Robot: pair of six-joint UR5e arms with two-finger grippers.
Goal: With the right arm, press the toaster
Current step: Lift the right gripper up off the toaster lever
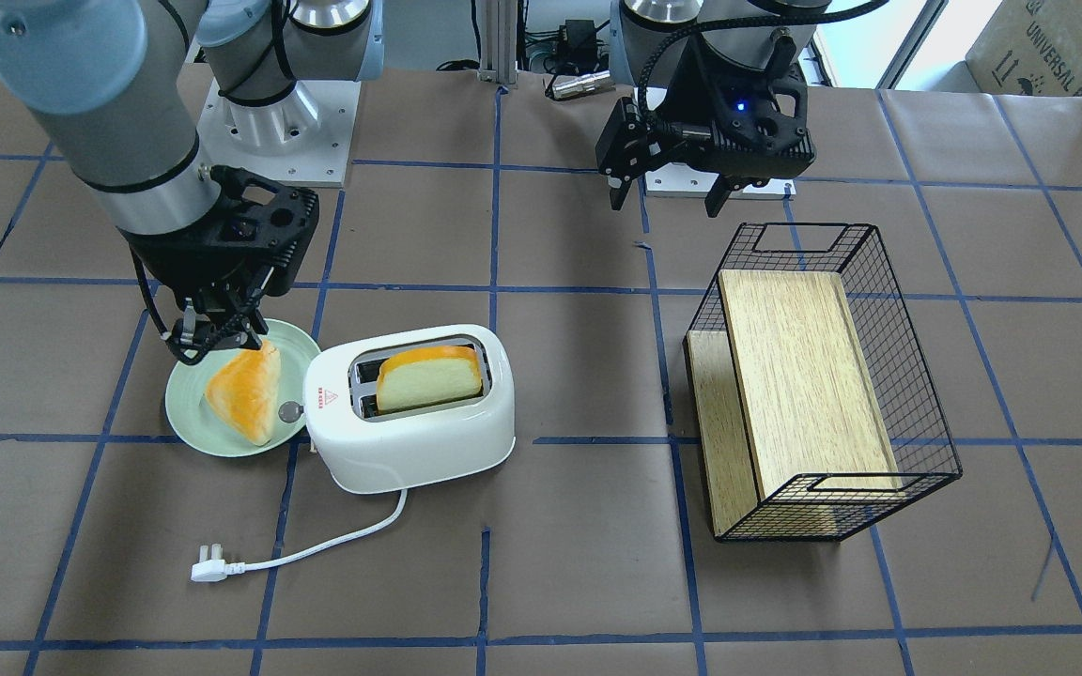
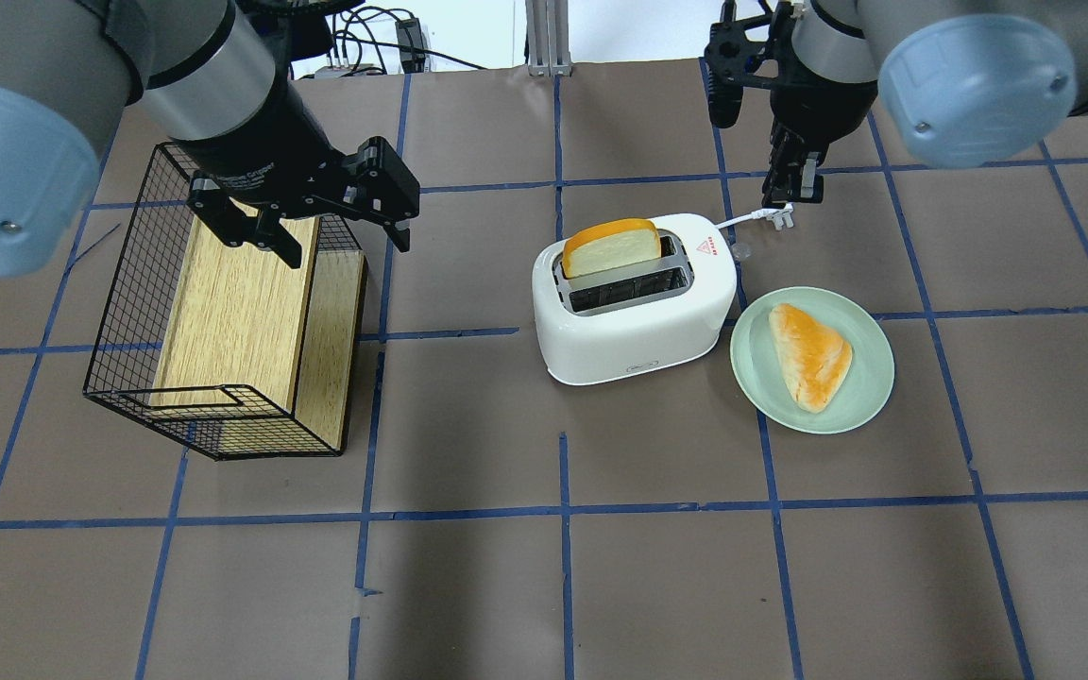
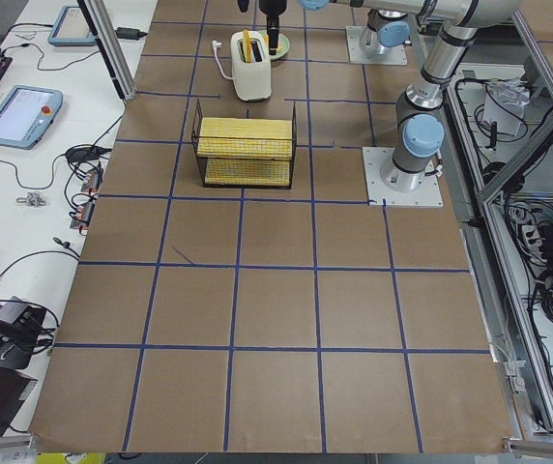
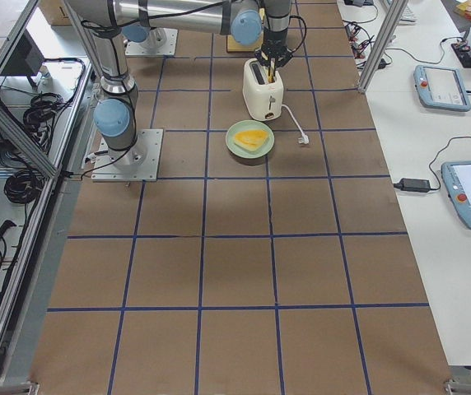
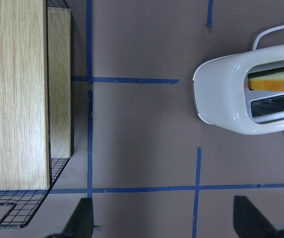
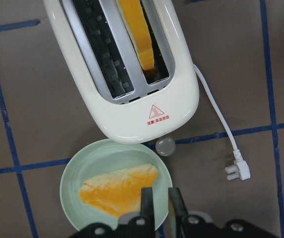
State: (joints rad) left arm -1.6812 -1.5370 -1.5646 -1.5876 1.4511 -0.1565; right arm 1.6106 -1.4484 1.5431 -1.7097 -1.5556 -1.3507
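White toaster (image 2: 638, 335) held one bread slice (image 2: 610, 250).
Right gripper (image 6: 160, 191) hung clenched, empty; left gripper (image 2: 348, 247) gaped; one wire basket (image 2: 128, 312) stood apart.

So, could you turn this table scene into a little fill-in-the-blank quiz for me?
The toaster holds ___ slice of bread.
The triangular bread piece lies on a green ___.
The toaster's plug lies loose on the ___.
The gripper nearer the wire basket is the robot's ___ one.
Missing words: one; plate; table; left.
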